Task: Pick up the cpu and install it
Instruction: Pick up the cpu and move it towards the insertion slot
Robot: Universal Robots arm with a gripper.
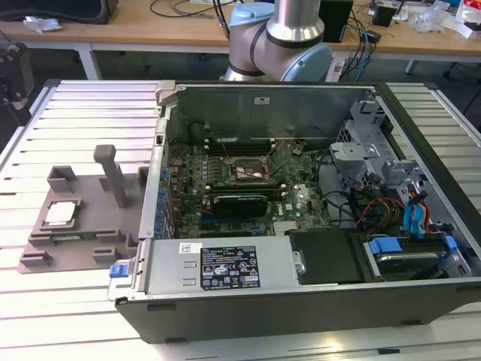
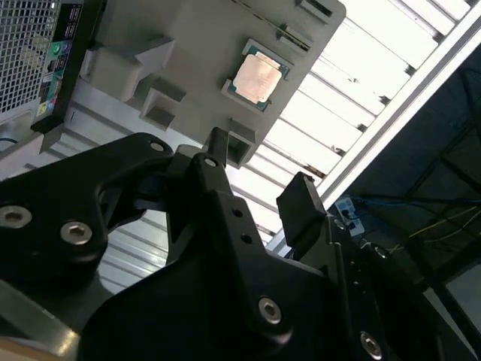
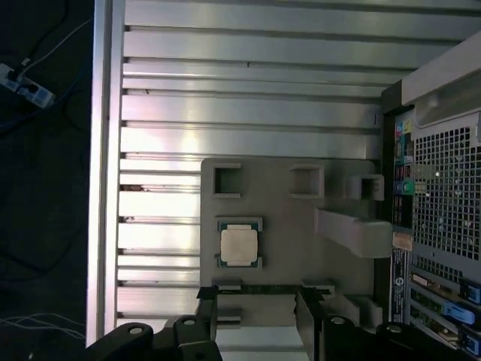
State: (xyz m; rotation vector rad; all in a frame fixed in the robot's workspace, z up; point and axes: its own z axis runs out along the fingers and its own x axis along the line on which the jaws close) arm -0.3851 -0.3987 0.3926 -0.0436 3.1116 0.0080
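Observation:
The cpu (image 1: 62,213) is a small silvery square lying flat in a recess of the grey plastic tray (image 1: 90,233), at the exterior view's left, beside the open computer case. In both wrist views my gripper (image 3: 258,312) hangs well above the tray, open, with nothing between its black fingers (image 3: 208,310). The cpu (image 3: 239,245) lies just beyond the fingertips in the first wrist view. In the second wrist view the cpu (image 2: 258,76) sits on the tray (image 2: 188,45) past my gripper (image 2: 259,180). The motherboard's black-framed socket (image 1: 250,171) is inside the case.
The open computer case (image 1: 301,301) holds the motherboard, a black card (image 1: 240,203), cables and drive bays (image 1: 406,248). A tall grey post (image 1: 113,177) rises from the tray near the cpu. The arm's base (image 1: 285,37) stands behind the case. The slatted metal table (image 1: 83,113) surrounds everything.

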